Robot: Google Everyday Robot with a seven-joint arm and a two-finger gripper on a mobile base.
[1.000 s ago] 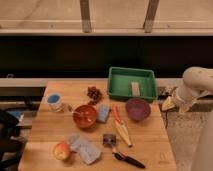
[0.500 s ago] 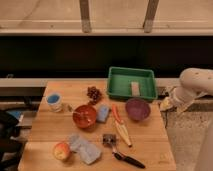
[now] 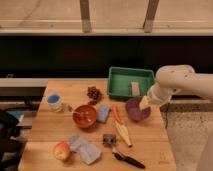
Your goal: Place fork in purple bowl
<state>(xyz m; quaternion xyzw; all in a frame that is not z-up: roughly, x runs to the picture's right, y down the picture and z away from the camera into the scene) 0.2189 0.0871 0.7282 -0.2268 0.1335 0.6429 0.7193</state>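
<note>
None of the task looks done: the fork seems to lie in the orange bowl, well apart from the purple bowl, whose right rim the gripper hovers beside, open or closed I cannot tell.

No legible text, seemingly (pincer included).

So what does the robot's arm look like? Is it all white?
Mostly, yes. The arm is a fat, smooth, creamy-white tube with a big round joint, a bit like an elbow. No cables or markings show on it. The gripper at its end is smaller and looks pale yellowish. It is over the right rim of the purple bowl.
</note>
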